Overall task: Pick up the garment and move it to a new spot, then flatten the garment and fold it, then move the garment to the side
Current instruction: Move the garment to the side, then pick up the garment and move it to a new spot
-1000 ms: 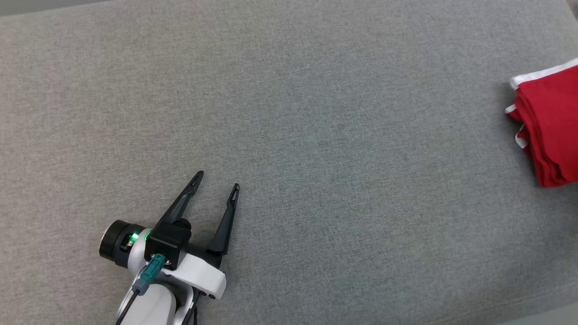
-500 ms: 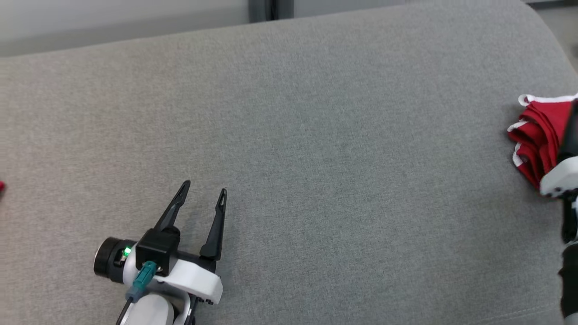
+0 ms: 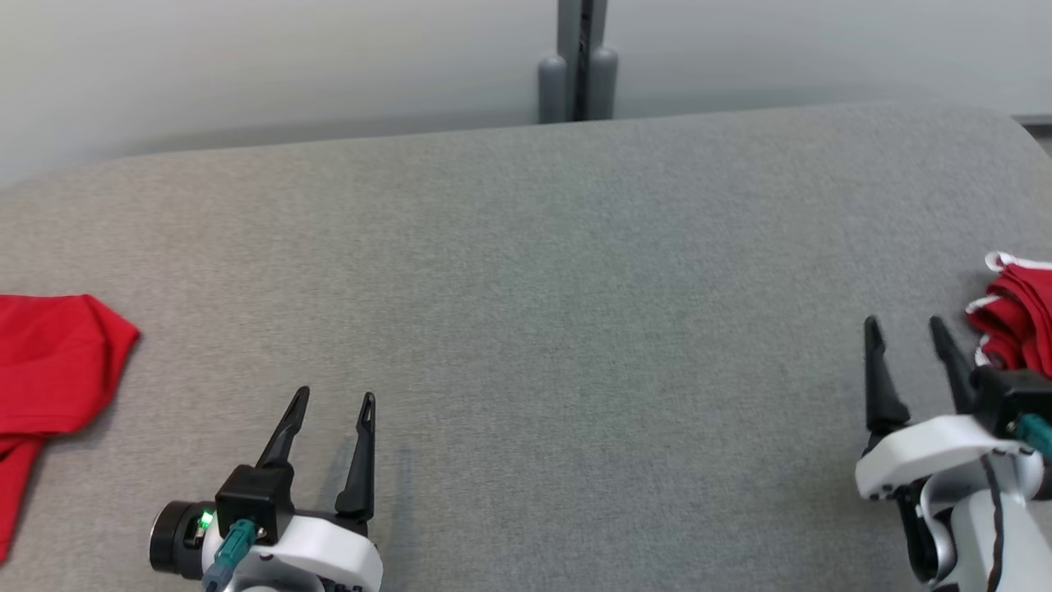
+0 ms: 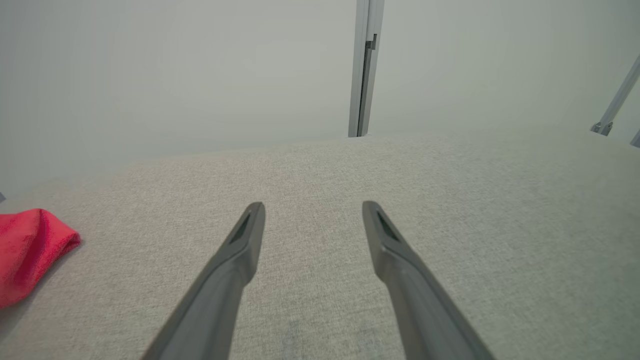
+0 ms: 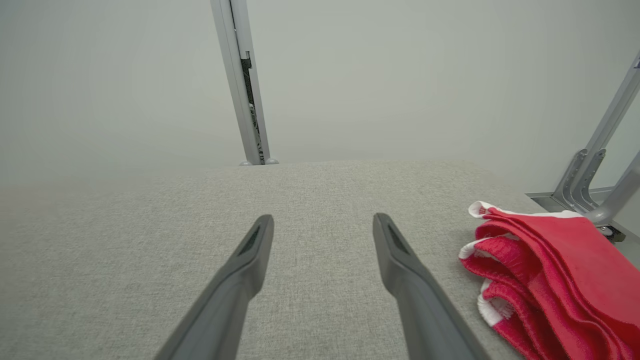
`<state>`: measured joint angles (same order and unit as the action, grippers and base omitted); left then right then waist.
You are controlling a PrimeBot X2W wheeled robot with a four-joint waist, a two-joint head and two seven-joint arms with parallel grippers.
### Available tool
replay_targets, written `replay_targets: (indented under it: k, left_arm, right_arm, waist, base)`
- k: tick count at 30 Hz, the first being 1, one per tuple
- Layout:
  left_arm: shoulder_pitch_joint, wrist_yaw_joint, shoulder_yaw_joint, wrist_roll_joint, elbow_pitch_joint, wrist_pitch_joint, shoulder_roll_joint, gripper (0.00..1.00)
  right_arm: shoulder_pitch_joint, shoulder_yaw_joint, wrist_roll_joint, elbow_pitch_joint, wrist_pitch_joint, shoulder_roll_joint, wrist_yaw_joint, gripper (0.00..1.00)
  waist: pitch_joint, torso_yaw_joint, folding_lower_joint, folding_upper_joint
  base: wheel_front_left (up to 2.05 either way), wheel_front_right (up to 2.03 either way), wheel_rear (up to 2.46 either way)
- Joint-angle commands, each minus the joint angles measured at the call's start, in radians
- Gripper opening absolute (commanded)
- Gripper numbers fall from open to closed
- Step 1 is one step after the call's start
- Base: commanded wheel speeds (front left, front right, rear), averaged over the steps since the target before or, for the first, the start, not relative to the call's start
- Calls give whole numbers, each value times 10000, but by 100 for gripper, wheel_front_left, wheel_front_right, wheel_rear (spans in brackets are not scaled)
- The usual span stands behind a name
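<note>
1. note the folded garment [image 3: 1019,316] lying at the far right of the grey surface [image 3: 575,288]; judge the fold and side move done.
2. confirm the right gripper [image 3: 904,325] and left gripper [image 3: 335,396] stand wide and empty.
3. use the right wrist view for the stacked white-trimmed layers; the head view adds a second red cloth [image 3: 49,362] at left.

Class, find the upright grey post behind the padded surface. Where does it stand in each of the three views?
Head view: the grey post stands at the top edge, slightly right of centre.
Left wrist view: post at top, slightly right of centre.
Right wrist view: post at top, left of centre, leaning slightly.
Shared landmark: the grey padded surface, whose far edge crosses the post's foot.
</note>
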<state>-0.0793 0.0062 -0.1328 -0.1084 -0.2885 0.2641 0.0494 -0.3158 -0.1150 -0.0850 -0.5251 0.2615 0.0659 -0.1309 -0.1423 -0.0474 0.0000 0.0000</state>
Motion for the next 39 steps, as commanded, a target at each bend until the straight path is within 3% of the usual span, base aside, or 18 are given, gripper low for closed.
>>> replay_targets:
  k: [1,22,39]
  left_arm:
    - [90,73,53,-53,9,3,32,100]
    - [929,746,1001,-198,-217,3,31,100]
    - [1308,563,1100,-115,-353,3,30,100]
  right_arm:
    - [165,62,-22,84,50,6,3,100]
    - [1514,1250,-949,903,50,-121,3,100]
    - [1973,1534,-1133,933,49,-117,3,100]
  waist:
    - [270,265,0,0]
    - [1494,709,0,0]
    - [1837,721,0,0]
  base:
    - [0,0,0]
    - [0,0,0]
    - [0,0,0]
